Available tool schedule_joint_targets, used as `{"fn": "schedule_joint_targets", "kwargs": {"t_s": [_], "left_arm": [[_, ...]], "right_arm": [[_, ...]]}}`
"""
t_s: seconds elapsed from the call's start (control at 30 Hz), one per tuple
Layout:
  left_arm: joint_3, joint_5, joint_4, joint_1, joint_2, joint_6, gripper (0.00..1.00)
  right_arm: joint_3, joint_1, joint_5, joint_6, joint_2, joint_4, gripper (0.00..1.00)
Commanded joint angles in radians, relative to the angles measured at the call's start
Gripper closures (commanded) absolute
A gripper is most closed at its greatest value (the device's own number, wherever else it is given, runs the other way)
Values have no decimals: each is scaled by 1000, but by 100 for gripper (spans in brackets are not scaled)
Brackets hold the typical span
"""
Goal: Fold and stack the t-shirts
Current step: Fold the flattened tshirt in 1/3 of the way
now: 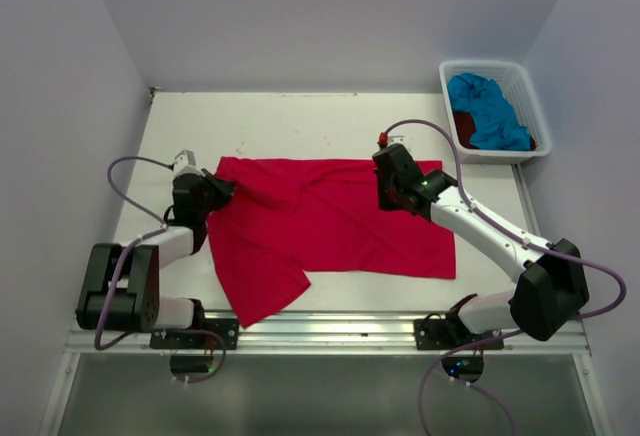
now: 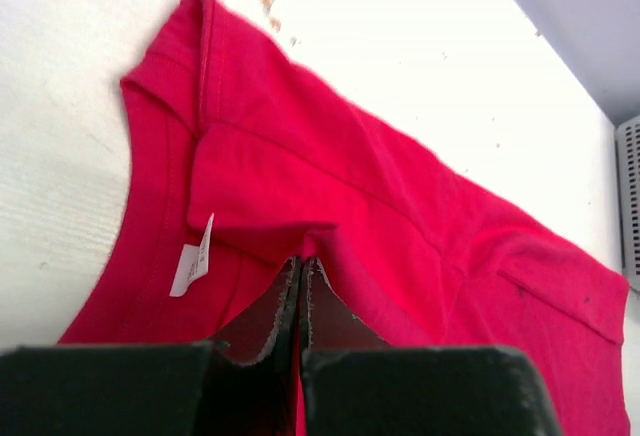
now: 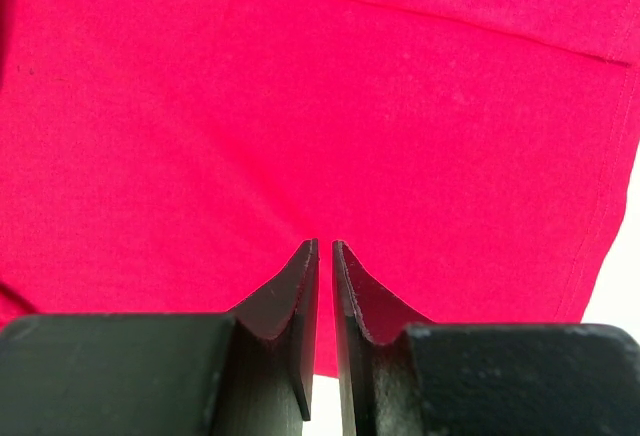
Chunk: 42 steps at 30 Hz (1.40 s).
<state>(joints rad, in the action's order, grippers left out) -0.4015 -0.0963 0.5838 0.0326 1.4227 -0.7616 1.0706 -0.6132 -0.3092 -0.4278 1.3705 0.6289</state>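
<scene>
The bright red-pink t-shirt (image 1: 330, 226) lies spread and creased across the middle of the table, with one part hanging toward the near edge. My left gripper (image 1: 222, 191) is at its left edge near the collar and is shut on a raised fold of the cloth (image 2: 302, 261); a white label (image 2: 192, 261) shows beside it. My right gripper (image 1: 392, 194) is at the shirt's far right part, with its jaws almost together above the cloth (image 3: 325, 246). The turquoise t-shirt (image 1: 490, 111) lies bunched over the dark red t-shirt (image 1: 463, 128) in the basket.
The white plastic basket (image 1: 480, 64) stands at the back right corner of the table. White walls close in the left, back and right sides. A metal rail (image 1: 330, 331) runs along the near edge between the arm bases.
</scene>
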Motion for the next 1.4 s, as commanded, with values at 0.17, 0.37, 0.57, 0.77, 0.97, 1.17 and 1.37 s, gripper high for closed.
{"fn": "schedule_joint_targets", "kwargs": {"t_s": [0.17, 0.37, 0.57, 0.77, 0.97, 1.17, 1.37], "left_arm": [[-111, 93, -352, -10, -274, 67, 100], [-129, 87, -446, -10, -283, 64, 100], [-112, 46, -547, -10, -300, 10, 100], [-48, 92, -581, -10, -441, -25, 100], [-68, 102, -650, -10, -383, -12, 100], [-33, 102, -613, -10, -337, -19, 47], [-45, 118, -613, -10, -350, -19, 32]], "right_arm": [[6, 1, -5, 4, -10, -15, 85], [5, 1, -1, 3, -11, -15, 85], [-9, 1, -4, 1, -16, -20, 85], [-11, 1, 8, -2, -2, -32, 85], [0, 0, 67, -6, 22, -61, 85], [38, 0, 185, 18, 68, -101, 84], [150, -3, 389, 80, 159, -130, 80]]}}
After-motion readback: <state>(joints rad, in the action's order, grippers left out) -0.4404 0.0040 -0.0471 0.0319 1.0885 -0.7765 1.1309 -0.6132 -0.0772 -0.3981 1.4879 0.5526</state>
